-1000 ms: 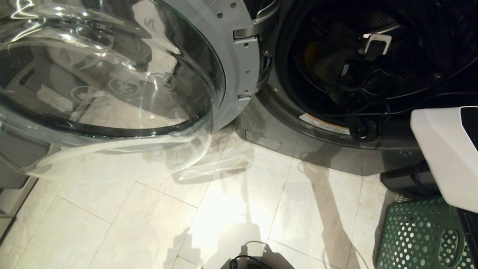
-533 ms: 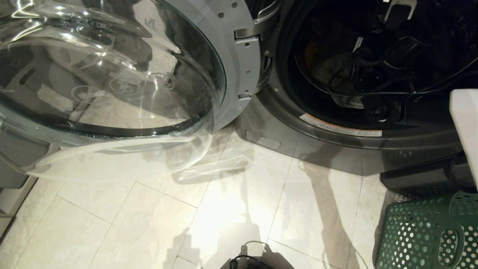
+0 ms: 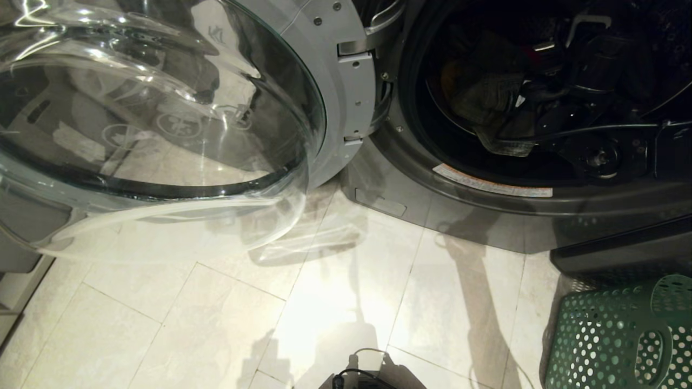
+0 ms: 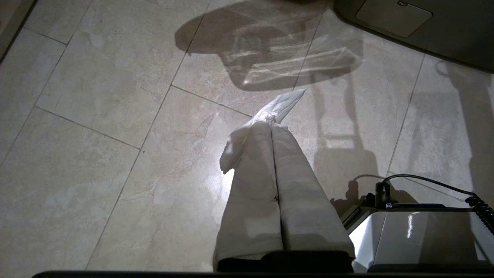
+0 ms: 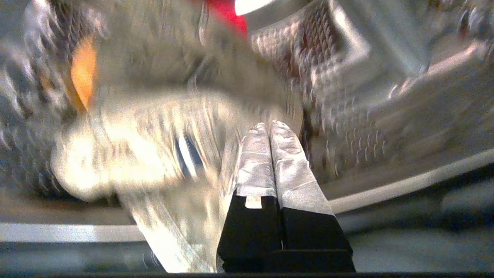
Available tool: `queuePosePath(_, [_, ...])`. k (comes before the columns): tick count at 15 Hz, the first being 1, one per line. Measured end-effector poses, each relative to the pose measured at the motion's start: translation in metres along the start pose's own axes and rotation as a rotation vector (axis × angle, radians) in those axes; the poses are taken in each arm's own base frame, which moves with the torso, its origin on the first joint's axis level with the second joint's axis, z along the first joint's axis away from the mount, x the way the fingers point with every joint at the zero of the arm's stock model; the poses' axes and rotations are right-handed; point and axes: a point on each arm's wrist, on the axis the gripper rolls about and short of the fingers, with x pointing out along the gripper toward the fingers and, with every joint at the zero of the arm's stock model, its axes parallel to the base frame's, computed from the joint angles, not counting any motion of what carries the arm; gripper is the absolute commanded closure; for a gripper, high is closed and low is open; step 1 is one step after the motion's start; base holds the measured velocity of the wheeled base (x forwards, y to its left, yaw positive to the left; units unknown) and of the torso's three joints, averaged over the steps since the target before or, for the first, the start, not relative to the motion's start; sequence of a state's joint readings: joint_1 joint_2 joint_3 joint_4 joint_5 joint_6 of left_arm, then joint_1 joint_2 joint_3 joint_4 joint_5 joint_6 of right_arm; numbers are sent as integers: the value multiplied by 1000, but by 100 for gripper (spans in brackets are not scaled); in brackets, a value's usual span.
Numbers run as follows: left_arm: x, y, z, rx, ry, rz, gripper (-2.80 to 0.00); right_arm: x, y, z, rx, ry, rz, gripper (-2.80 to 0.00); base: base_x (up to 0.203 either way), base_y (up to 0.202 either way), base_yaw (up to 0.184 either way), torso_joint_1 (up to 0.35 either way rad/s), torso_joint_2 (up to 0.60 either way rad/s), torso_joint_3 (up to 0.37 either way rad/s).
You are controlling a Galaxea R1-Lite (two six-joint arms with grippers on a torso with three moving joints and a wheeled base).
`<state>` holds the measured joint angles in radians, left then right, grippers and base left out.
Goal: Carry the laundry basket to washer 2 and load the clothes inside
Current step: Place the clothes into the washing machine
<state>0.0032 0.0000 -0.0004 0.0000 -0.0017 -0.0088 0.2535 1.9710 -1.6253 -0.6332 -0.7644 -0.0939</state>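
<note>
Head view placed the laundry basket (image 3: 616,337) well below the right gripper (image 5: 270,127), pressed together empty, inside washer 2 (image 3: 486,216).

Pale tiled floor (image 3: 178,319) under glare and shadow

Large beige stone-look tiles with thin dark grout lines cover the floor. A bright patch of reflected light sits near the middle, crossed by long grey shadows. A black cable (image 3: 354,373) curls at the head view's lower edge, its coiled end showing in the left wrist view.
</note>
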Motion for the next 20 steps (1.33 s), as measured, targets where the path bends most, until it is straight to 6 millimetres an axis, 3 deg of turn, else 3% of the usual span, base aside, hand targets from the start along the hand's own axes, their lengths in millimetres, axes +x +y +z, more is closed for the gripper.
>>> queuePosePath(5, [0,0,0,0,0,0,0,-7,-8,-28,-62,155,-1,0,0,0,0,0,0,0])
queuePosePath(12, [0,0,0,0,0,-1,0,-25,-25,-35,-77,391,-15,0,0,0,0,0,0,0])
queuePosePath(20, [0,0,0,0,0,0,0,-32,-25,-55,29,573,48,0,0,0,0,0,0,0])
